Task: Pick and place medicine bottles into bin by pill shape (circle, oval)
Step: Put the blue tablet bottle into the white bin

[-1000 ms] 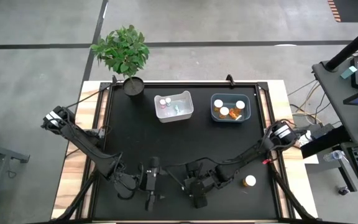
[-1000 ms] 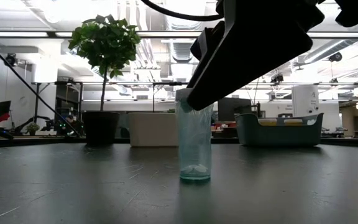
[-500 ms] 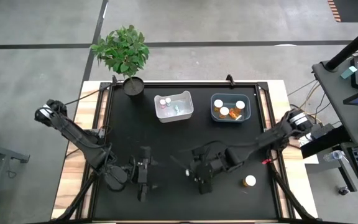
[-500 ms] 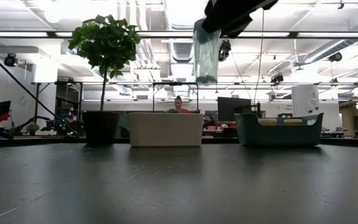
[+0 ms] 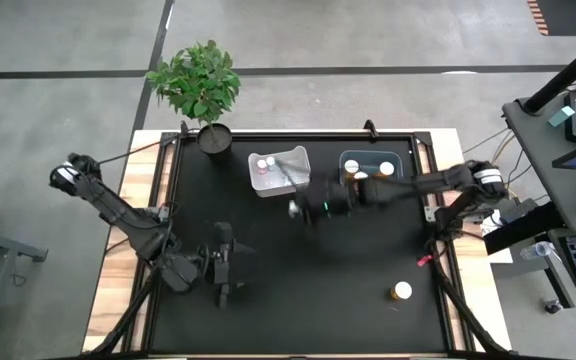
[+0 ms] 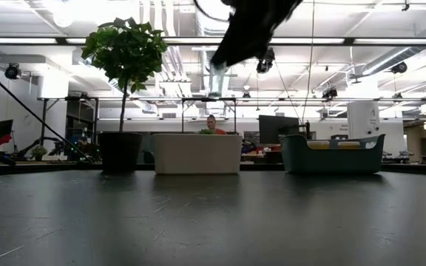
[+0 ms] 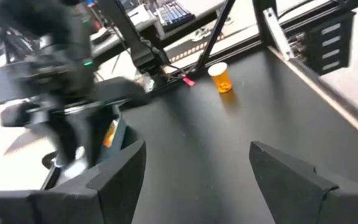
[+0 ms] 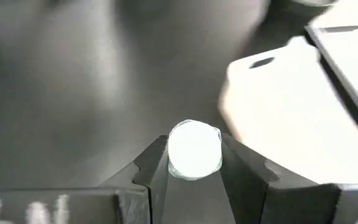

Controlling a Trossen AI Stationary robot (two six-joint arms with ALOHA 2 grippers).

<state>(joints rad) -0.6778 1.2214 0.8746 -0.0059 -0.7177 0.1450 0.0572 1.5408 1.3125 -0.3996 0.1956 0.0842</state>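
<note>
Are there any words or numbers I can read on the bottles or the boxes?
None can be read.
Amber-orange bottle with a white cap alone on the black table: any label is too blurred to read.
Small clear bottle in the right end effector: no text shows.
White bin and blue-grey bin: no visible text.

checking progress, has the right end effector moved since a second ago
Yes. The right end effector, shut on a clear bottle, went from the table's near edge up toward the white bin.

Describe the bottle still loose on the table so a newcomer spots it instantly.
On the black table, look to the near right corner, away from both bins. The amber bottle stands there alone with its white cap up, beside a small red object; every other bottle is binned or gripped.
</note>
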